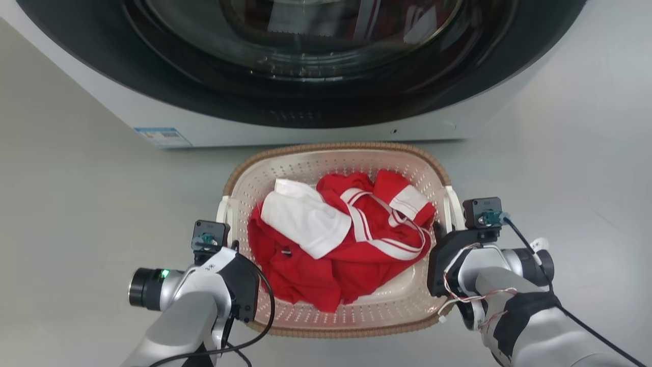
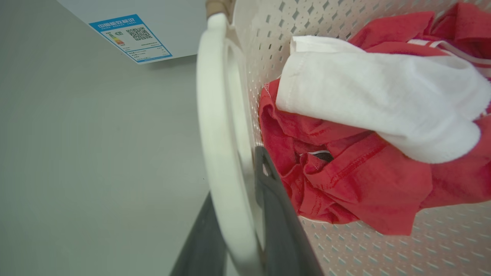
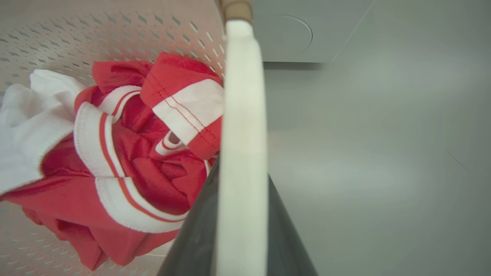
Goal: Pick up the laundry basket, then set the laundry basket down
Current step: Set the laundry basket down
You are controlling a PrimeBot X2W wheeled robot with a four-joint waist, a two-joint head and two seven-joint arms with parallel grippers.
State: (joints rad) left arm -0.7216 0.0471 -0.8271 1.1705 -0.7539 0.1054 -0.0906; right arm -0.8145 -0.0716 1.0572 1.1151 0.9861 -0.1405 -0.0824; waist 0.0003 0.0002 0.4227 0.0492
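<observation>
My right gripper [image 3: 241, 172]: two dark fingers [image 3: 195, 237] pressed either side of the laundry basket's [image 3: 115, 30] white handle [image 3: 243, 96]. Red-and-white clothes [image 3: 145, 172] piled inside, up against the handle-side wall. Grey floor [image 3: 364, 172] beyond the rim.

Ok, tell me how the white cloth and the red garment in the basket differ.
The white cloth is plain; the red garment has white striped trim. The white cloth is smaller and lies on top of the red garment, which spreads wider. Both sit crumpled inside the laundry basket.

Head camera looks down; close wrist cameras share the laundry basket [image 1: 336, 148].
</observation>
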